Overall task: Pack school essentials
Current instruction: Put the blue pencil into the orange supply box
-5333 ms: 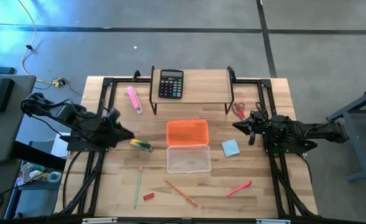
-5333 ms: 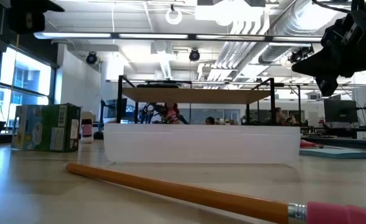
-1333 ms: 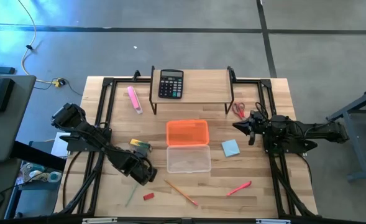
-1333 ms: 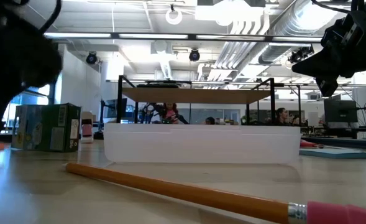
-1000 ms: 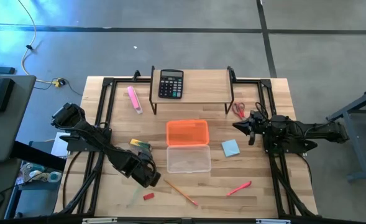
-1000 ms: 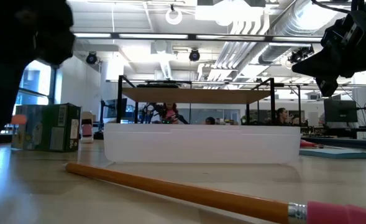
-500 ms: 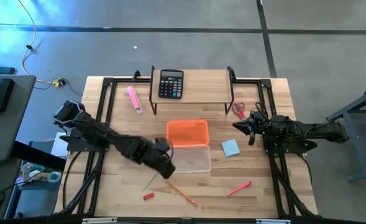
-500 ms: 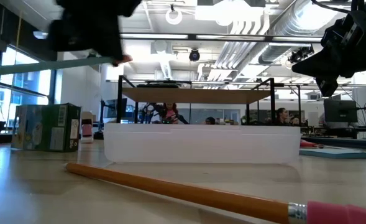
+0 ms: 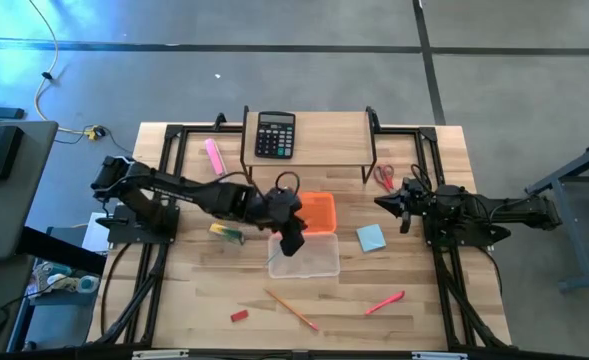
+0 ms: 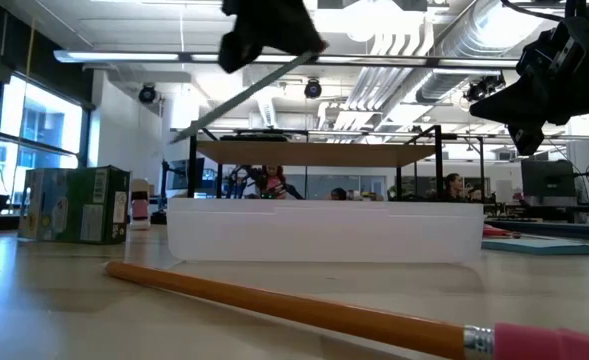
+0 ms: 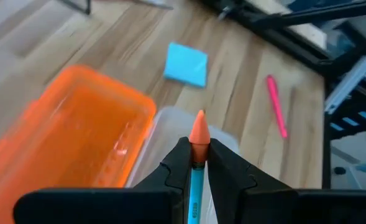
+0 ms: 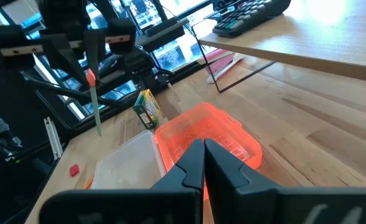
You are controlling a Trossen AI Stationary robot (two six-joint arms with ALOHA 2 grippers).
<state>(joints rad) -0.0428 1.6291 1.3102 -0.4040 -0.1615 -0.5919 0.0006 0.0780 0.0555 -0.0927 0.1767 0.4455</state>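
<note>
left pincer (image 9: 292, 243): centre of the high view, over the left end of the clear tray; pressed onto the green pencil
green pencil (image 11: 197, 149): pinched near its orange eraser end; low view shows it tilted, shaft running down to the left from the pincer, well above the counter
clear tray (image 9: 309, 260): directly under the left pincer, touching the orange tray (image 9: 309, 211) just above it in the high view
key relation: pencil's long axis looks to run across the tray's long side, not along it; likely needs turning or a tilted drop to land inside
nearer arm: left, already over the tray
right pincer (image 9: 379, 202): right of centre in the high view, idle, fingers closed on nothing, just above the light-blue notepad (image 9: 371, 238)
left on counter (image 9: 194, 300): orange pencil (image 9: 291, 310), red pen (image 9: 385, 302), red eraser (image 9: 238, 316), red-handled scissors (image 9: 384, 178)
</note>
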